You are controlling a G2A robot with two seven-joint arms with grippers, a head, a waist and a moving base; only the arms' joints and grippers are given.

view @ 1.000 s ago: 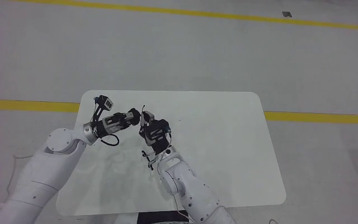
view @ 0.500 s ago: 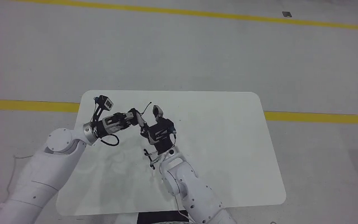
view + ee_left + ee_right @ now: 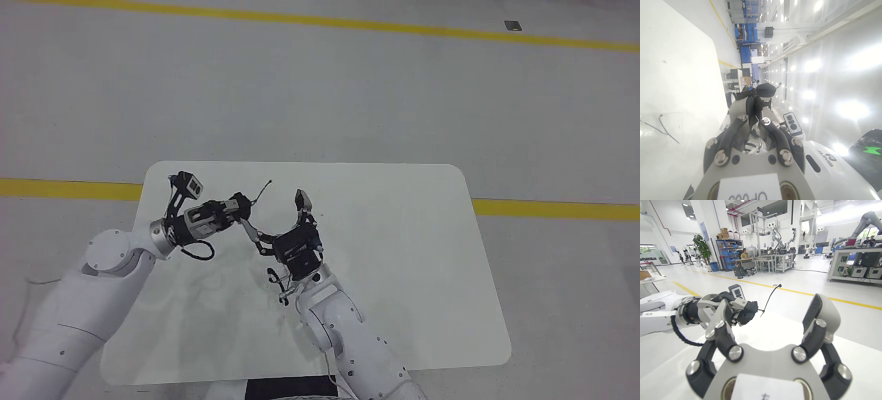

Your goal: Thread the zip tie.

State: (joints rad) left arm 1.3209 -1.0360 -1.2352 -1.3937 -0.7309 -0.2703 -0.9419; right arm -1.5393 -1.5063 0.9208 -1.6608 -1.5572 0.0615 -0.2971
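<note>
The left fingers (image 3: 748, 311) are closed on the thin black plastic zip tie (image 3: 770, 297), which is held above the white desk (image 3: 400, 250) w/ most of its length sticking up free. The right fingers (image 3: 811, 311) are spread open, nothing gripped, just beside it. The tie is judged light, springy and slick; the free end should be pinched close to the tip so flex is limited.

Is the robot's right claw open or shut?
Open: the right gripper has its fingers spread wide apart and grips nothing.
</note>
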